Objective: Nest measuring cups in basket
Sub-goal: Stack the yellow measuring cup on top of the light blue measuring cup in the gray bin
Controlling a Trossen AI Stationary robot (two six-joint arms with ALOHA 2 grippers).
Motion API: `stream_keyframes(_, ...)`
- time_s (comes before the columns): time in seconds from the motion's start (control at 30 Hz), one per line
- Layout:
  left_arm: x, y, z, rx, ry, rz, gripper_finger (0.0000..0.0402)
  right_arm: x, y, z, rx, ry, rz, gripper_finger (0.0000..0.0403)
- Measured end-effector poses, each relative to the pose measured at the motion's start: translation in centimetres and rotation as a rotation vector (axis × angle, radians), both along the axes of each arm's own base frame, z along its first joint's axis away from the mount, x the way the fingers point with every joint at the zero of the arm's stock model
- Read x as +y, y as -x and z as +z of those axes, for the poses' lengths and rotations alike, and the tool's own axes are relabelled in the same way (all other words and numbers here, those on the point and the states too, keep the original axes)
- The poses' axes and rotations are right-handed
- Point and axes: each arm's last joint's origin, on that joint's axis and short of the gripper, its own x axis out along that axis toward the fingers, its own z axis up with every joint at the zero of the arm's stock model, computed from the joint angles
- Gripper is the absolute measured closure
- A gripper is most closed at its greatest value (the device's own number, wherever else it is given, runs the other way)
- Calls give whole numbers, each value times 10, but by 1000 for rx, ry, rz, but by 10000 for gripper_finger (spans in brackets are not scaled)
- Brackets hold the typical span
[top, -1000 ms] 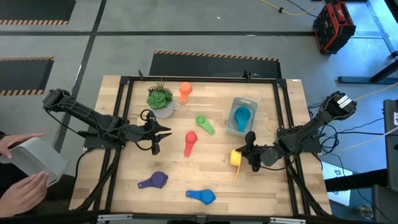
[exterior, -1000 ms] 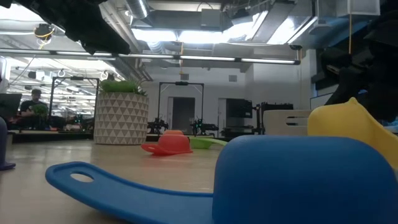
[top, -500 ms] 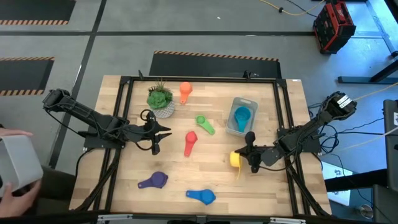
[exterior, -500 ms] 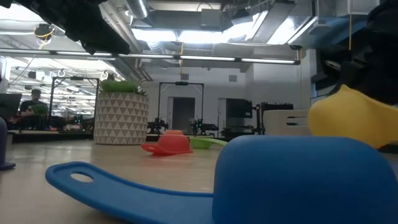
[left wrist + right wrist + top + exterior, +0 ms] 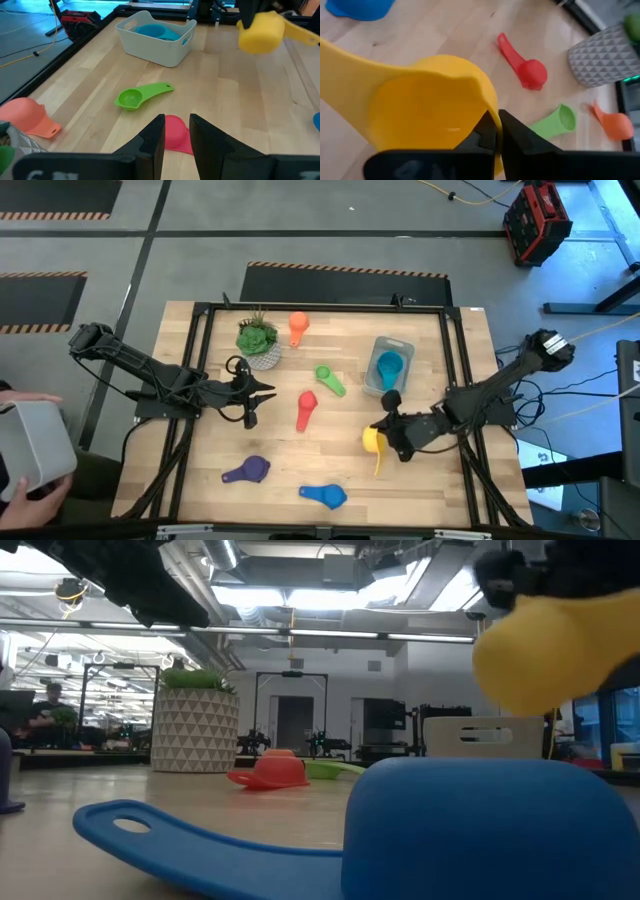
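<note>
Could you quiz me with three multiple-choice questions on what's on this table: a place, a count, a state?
1. Where is the teal cup?
A. in the basket
B. beside the plant
C. at the table's edge

2. How many cups lie loose on the table?
A. three
B. five
C. seven

3. What is the yellow cup doing?
A. lying flat
B. nested in the basket
C. pinched, lifted by the right gripper

Answers: 1 A, it sits inside the bin. 2 B: orange, green, red, purple, blue. 3 C, the low view shows it clear of the table.
</note>
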Motion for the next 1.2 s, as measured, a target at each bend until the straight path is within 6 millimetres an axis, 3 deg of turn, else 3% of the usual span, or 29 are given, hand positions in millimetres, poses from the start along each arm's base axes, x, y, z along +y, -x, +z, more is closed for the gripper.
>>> stream_keyframes(0.27, 0, 0, 0, 0, 0, 0, 319, -27, -12, 63, 193, 11, -50, 393)
stream_keyframes(0.43, 0, 0, 0, 0, 0, 0, 319, -53, -10, 88, 310, 7, -118, 392)
stream_keyframes(0.87, 0, 0, 0, 0, 0, 0, 319, -142, -4, 88, 500, 91, -240, 390)
stream_keyframes(1.2, 0, 0, 0, 1, 0, 0, 319, -197, -1, 81, 539, 61, -166, 389)
